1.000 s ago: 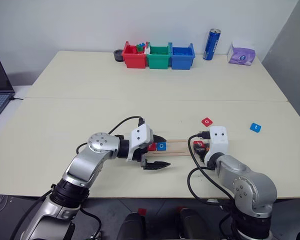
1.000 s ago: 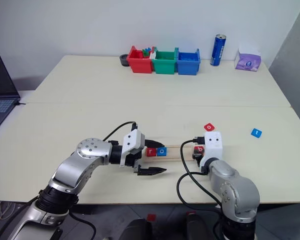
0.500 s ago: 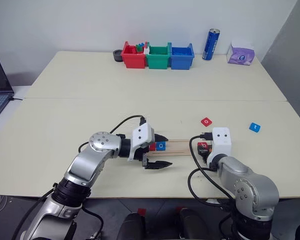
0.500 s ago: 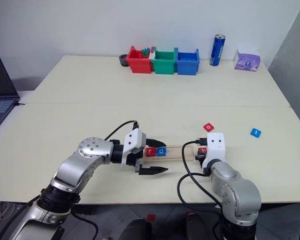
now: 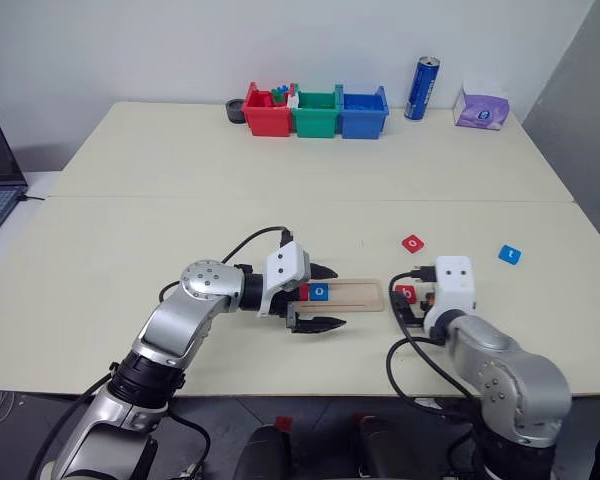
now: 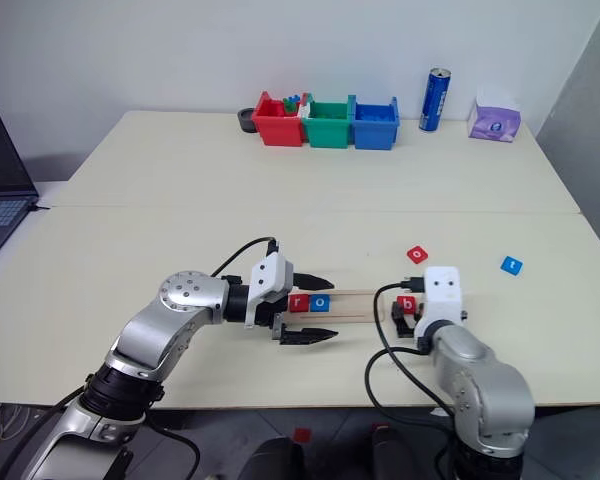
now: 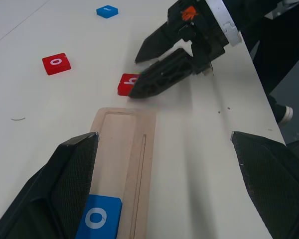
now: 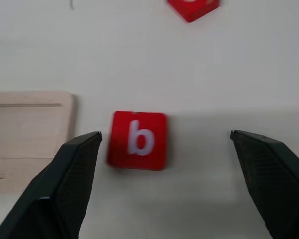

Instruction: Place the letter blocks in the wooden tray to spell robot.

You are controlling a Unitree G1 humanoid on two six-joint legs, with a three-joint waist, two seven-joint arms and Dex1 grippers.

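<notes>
- Since a second ago: right gripper (image 8: pixel 162 186) has gone from closed about the red "b" block (image 8: pixel 138 140) to spread wide and drawn a little away from the wooden tray (image 6: pixel 355 303); block now lies released on the tabletop (image 6: pixel 180 240), just past the tray's right end, apart from it.
- Wooden tray: long, narrow strip of pale, smooth wood with rounded corners and a shallow lengthwise groove; landmark for the entries below.
- Red "r" block (image 6: pixel 299 302) and blue "o" block (image 6: pixel 322 302): flat square tiles with white lowercase letters, seated side by side in the tray's left part; the rest of the groove is bare.
- Left gripper (image 6: pixel 310 310): fingers spread, straddling the tray's left end, probably to steady it; grasps nothing.
- Red "o" block (image 6: pixel 417 255): loose, beyond the tray's right end, farther back.
- Blue "t" block (image 6: pixel 512 265): loose, well to the right of the tray.
- Judgement: "b" likely set down for a re-grip; three letters remain to seat.
</notes>
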